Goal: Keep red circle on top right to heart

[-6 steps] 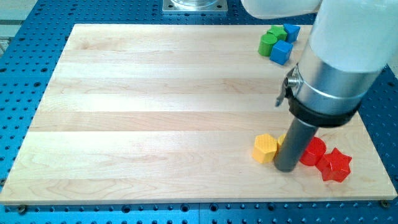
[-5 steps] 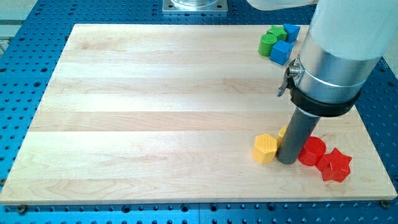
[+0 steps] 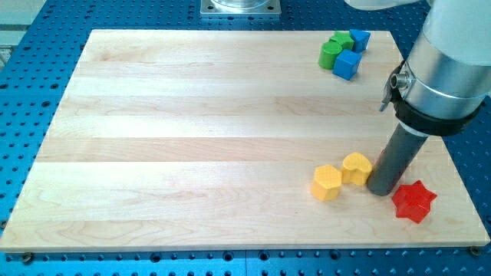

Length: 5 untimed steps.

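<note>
My tip point(image 3: 381, 191) rests on the board near the view's bottom right. It stands just right of the yellow heart point(image 3: 357, 168) and up-left of the red star point(image 3: 414, 202). The red circle is almost wholly hidden behind the rod, between the heart and the star. At most a thin red edge shows beside the rod. A yellow hexagon point(image 3: 327, 182) touches the heart at its lower left.
Near the view's top right sits a cluster: a green block point(image 3: 331, 54), another green block point(image 3: 338, 38), a blue block point(image 3: 358, 39) and a blue cube point(image 3: 347, 64). The board's right edge point(image 3: 460, 184) runs close to the red star.
The rod has moved to the view's right. The yellow heart, hidden behind it before, now shows fully. The red circle, seen right of the rod before, is now covered by it.
</note>
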### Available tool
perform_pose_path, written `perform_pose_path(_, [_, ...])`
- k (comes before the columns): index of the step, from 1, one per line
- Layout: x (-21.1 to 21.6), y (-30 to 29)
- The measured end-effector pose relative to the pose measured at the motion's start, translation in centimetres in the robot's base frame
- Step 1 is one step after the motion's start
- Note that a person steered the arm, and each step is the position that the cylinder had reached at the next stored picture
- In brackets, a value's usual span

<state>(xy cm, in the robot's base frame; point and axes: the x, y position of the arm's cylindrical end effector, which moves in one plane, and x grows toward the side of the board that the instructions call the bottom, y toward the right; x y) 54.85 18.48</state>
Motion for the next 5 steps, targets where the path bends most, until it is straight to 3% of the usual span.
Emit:
perform_pose_path(2, [0.0,1.7])
perform_pose_path(4, [-0.9,6.8])
perform_pose_path(5, [-1.8,6.1])
